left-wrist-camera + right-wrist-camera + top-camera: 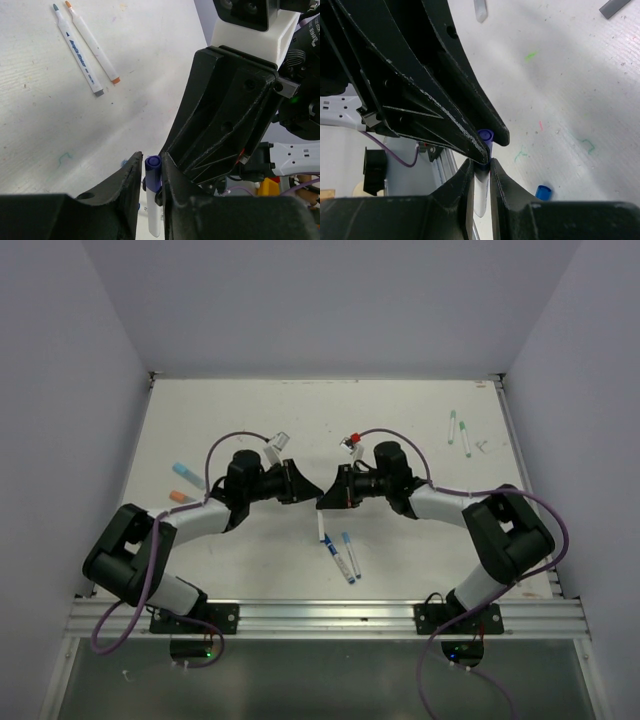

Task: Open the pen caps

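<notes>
My two grippers meet at mid-table. The left gripper is shut on the purple cap of a white-barrelled pen. The right gripper is shut on the white barrel just below that cap. The cap still sits on the barrel. The pen is held level above the table. Two uncapped pens lie side by side on the table and also show in the top view. A blue-capped pen lies on the table.
A light blue pen and an orange pen lie at the left. Two green-ended pens lie at the back right. The white walls close in on the table's left, back and right; a metal rail runs along the front.
</notes>
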`<state>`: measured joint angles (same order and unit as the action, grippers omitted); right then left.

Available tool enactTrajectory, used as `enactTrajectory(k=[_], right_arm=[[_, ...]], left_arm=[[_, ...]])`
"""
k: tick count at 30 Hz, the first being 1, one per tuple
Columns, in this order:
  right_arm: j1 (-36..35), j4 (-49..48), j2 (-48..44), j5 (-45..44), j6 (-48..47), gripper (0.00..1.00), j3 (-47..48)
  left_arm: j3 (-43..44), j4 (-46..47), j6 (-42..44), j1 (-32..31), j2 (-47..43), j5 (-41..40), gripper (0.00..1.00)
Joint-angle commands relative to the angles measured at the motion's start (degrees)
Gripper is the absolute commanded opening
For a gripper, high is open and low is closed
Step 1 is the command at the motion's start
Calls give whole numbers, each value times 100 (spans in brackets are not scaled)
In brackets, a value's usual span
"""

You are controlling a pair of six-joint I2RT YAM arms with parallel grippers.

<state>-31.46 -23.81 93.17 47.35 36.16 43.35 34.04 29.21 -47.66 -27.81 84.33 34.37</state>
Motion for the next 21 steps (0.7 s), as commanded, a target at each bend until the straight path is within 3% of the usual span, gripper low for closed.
enactTrajectory(k=[1, 7, 9, 10, 13, 17, 21], right_arm=[[-70, -220, -132, -6, -83, 0, 173], [-97, -414, -106, -349, -30, 0, 235], [-114, -396, -106, -437, -39, 0, 252], [-114, -353, -114, -498, -74, 9, 261], [-141, 112, -237, -692, -380, 29, 261], [-228, 947, -325, -719, -733, 32, 297], [-325, 774, -413, -763, -734, 40, 51]], left_arm=[[138, 120, -94, -66, 92, 96, 22], [103, 138, -138, -93, 109, 210, 20], [103, 129, -147, -93, 92, 210, 8], [111, 111, -138, -93, 66, 167, 0], [260, -239, -42, -93, 13, -132, 0], [568, -732, 64, -93, -49, -518, 0], [726, -759, -15, -93, -49, -659, 0]])
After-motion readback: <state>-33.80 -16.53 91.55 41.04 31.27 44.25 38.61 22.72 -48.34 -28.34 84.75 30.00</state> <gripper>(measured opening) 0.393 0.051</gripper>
